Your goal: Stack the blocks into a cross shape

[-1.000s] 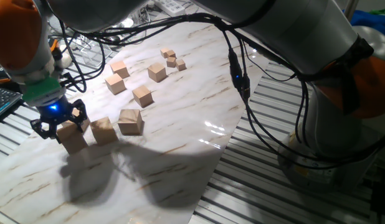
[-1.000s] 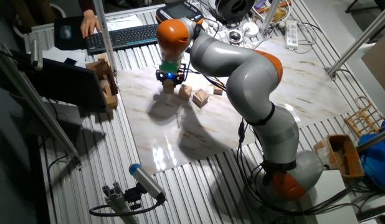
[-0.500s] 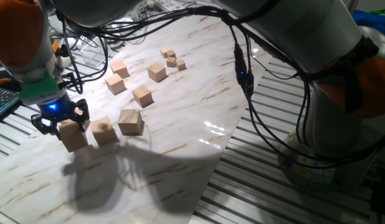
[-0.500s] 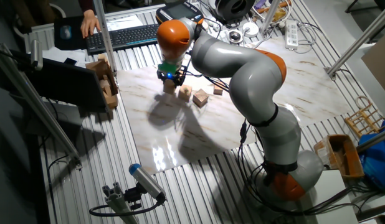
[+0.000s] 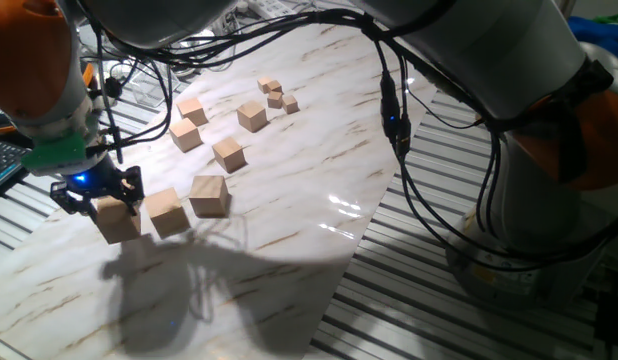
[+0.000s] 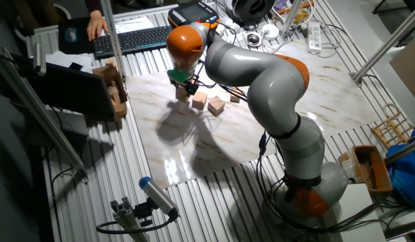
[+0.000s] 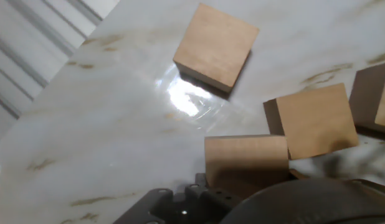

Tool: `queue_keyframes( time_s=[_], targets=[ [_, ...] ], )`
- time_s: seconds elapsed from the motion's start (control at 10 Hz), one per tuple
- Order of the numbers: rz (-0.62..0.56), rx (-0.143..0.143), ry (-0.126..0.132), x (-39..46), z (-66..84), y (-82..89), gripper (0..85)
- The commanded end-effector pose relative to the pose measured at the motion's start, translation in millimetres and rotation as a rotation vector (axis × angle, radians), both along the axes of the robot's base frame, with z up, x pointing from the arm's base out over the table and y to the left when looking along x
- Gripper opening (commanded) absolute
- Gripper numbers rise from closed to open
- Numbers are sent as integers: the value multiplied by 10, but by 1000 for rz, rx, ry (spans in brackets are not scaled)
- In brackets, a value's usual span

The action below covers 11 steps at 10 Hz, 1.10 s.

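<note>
Gripper (image 5: 97, 196) grasping end block (image 5: 117, 219) | neighbour block (image 5: 167, 211) just beside | watch you don't nudge it.

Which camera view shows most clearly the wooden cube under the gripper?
One fixed view: the wooden cube is seen whole below the gripper. The hand view cuts it at the edge; in the other fixed view it is tiny.

You are working over a crowded corner: the gripper (image 5: 92, 193) is sitting above one block (image 5: 117, 218), a second block (image 5: 167, 211) just beside it, a third (image 5: 210, 194) near. Bare marble table (image 5: 289, 170) is lying open toward the arm's base.
</note>
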State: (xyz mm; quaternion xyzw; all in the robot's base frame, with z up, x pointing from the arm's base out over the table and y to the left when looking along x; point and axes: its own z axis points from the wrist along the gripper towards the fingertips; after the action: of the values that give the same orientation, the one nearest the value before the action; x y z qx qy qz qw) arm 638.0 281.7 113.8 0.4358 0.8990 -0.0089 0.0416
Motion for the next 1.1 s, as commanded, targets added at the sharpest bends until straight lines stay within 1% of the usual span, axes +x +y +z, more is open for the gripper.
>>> queue_keyframes(
  time_s=[0.0, 0.1, 0.3, 0.5, 0.6, 0.7, 0.8, 0.9, 1.0],
  targets=[
    [-215, -1, 3, -1, -2, -6, 0],
    [-232, -12, 2, 0, -13, -19, 0],
    [-266, -22, -2, -8, -19, -75, 0],
    [-295, -20, 1, -5, -24, -110, 0],
    [-306, -3, 9, 0, -25, -105, 0],
    [-327, -6, 18, 15, -26, -72, 0],
    [-349, -18, 21, 19, -39, -49, 0],
    [-373, -2, 23, 18, -54, -60, 0],
    [-401, -1, 23, 11, -44, -39, 0]
  ],
)
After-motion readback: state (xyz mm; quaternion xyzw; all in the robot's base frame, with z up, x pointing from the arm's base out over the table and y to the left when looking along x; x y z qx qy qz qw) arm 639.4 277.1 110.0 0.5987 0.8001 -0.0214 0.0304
